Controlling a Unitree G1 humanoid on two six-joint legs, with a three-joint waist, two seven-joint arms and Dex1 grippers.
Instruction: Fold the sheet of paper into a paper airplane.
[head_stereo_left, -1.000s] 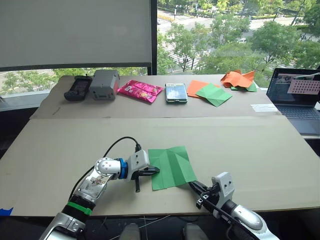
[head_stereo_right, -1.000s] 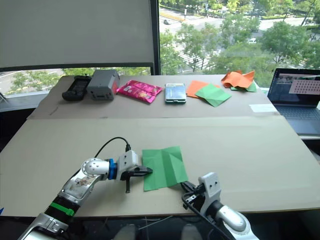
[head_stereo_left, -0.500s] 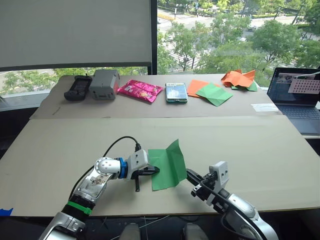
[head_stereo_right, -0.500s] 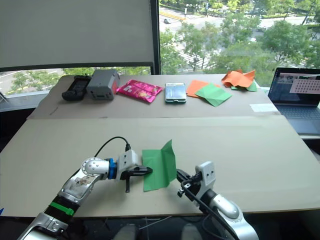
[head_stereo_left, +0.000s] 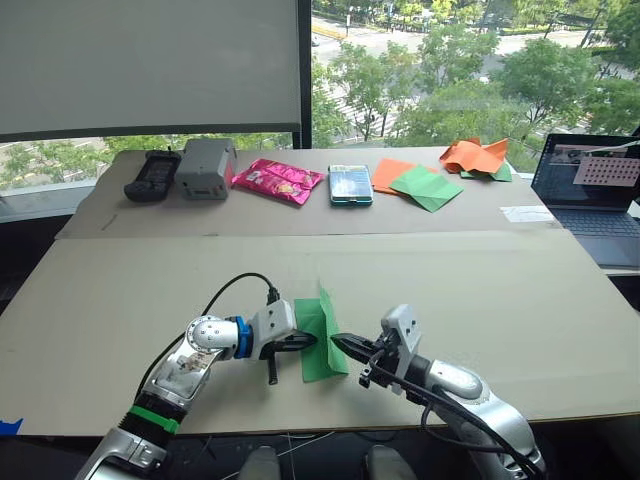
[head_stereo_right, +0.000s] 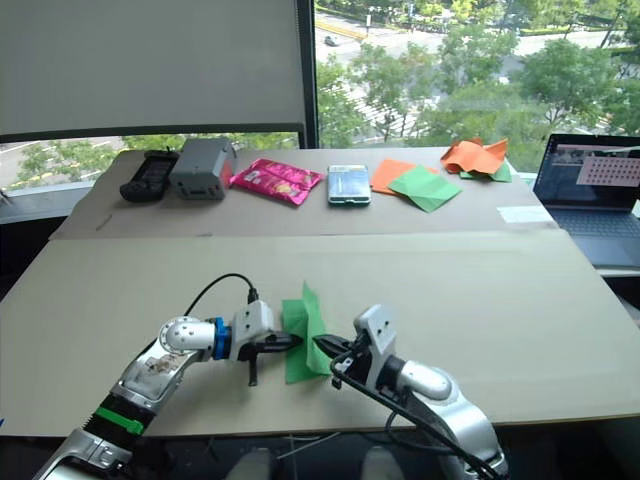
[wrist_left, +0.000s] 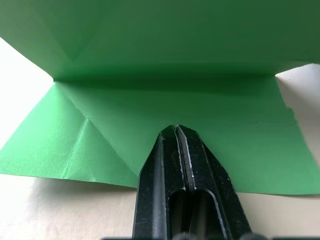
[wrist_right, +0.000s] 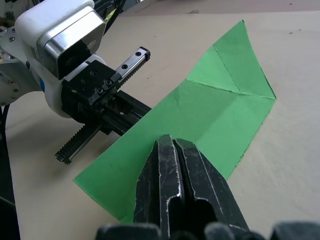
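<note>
Sheet of paper (head_stereo_left: 322, 338): bright green, creased, on the near table between the two grippers; its right half stands up from the surface along a centre fold, its left half lies flat.
Left gripper (head_stereo_left: 306, 341): fingers closed together, pressing down on the sheet's flat left half, seen in the left wrist view with both tips meeting on the green paper.
Right gripper (head_stereo_left: 342, 345): fingers pressed together on the sheet's raised right edge, holding it up.
Near table (head_stereo_left: 520, 320): bare tan board surface, matte, with a seam line running across to the far table (head_stereo_left: 110, 205).
Far row, robot's left: black handheld device (head_stereo_left: 153, 174) touching a grey box (head_stereo_left: 206, 167); just beside it a pink foil packet (head_stereo_left: 280, 180), print too small to read.
Far row, centre: small plastic case lying flat, top clear blue, text unreadable.
Far row, right: orange paper sheet (head_stereo_left: 388, 173) under a duller green sheet (head_stereo_left: 428, 187); beyond them a crumpled orange-and-green paper heap (head_stereo_left: 478, 157).
Right edge: open laptop (head_stereo_left: 593, 198), screen showing a pale dotted panel, no legible writing; a white slip (head_stereo_left: 527, 214) near it.
Obstruction: all side items are well apart from the sheet; only the black cable (head_stereo_left: 237, 290) arcs over the left wrist.
Room: large window behind, grey blind (head_stereo_left: 150, 65) down over the left half, trees and a road outside.
</note>
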